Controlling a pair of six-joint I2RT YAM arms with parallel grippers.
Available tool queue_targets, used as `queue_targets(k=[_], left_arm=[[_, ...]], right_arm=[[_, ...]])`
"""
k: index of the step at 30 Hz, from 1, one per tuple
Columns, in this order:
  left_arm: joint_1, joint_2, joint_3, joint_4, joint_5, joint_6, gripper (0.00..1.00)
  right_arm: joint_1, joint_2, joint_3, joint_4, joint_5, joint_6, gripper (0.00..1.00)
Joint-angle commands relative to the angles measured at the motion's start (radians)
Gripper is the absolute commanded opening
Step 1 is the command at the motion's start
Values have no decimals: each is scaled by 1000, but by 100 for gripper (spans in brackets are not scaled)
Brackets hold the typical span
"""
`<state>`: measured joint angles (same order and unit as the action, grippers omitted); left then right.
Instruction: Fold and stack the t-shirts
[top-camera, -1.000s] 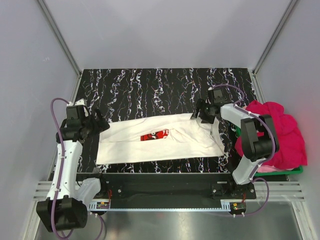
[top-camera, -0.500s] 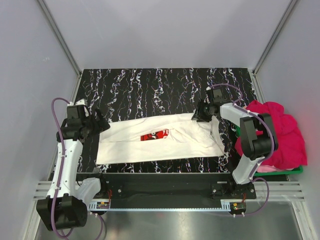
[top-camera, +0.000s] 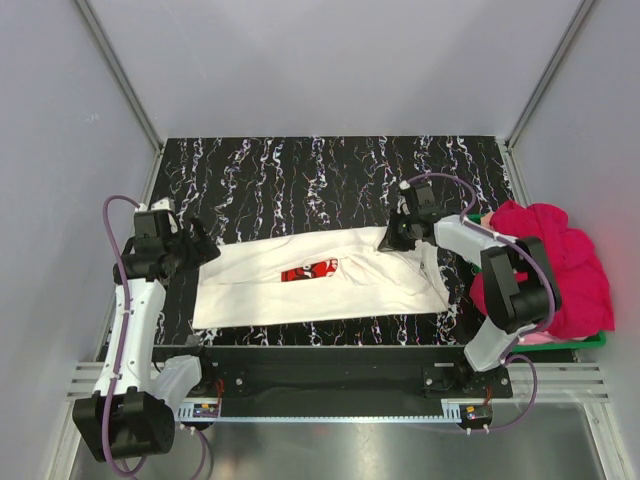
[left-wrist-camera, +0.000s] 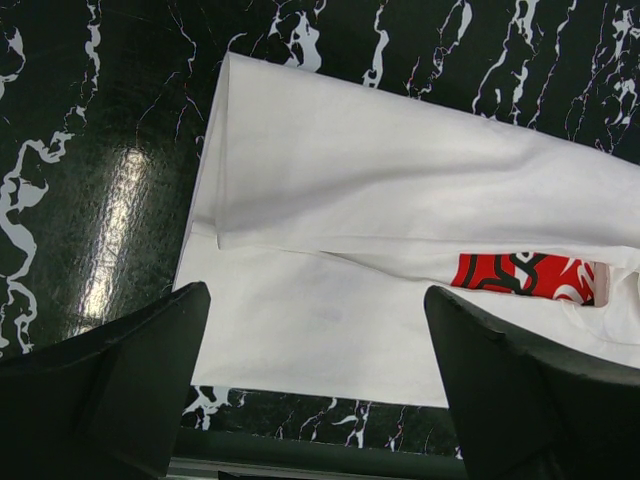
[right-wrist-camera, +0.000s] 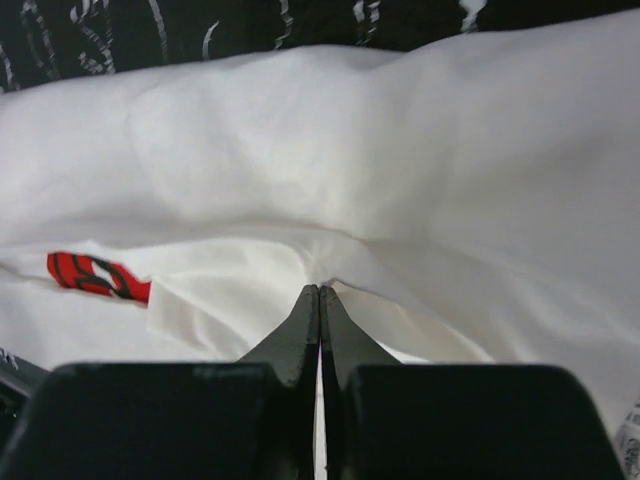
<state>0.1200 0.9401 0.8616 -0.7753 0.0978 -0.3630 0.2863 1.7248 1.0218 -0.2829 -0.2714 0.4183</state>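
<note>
Part-folded white shirt (top-camera: 320, 285) lies centre; pink shirts (top-camera: 562, 268) piled at 3 o'clock. R gripper (right-wrist-camera: 319, 292) pinched shut on white shirt's 2 o'clock edge. L gripper (left-wrist-camera: 310, 300) wide open over its 9 o'clock end.

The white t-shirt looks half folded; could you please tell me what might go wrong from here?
1. The right hand is shut on a thin pinch of the white t-shirt; the cloth may slip out when lifted.
2. The left hand is open over the other end, holding nothing, so a one-sided pull could drag the shirt and spoil the fold.
</note>
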Motion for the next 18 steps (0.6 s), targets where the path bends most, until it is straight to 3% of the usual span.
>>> queue_targets(k=[1,8,18], left_arm=[[-2,-6,-4,42,8,4,95],[-2,-7,-4,42,10,4,95],[0,-9,-4,42,3,4,95]], right_arm=[[65,-125,-28,-12,15,-13,0],[165,-318,-160,-55,51,7,0],[338,-424,-307,-68,49,80,0]])
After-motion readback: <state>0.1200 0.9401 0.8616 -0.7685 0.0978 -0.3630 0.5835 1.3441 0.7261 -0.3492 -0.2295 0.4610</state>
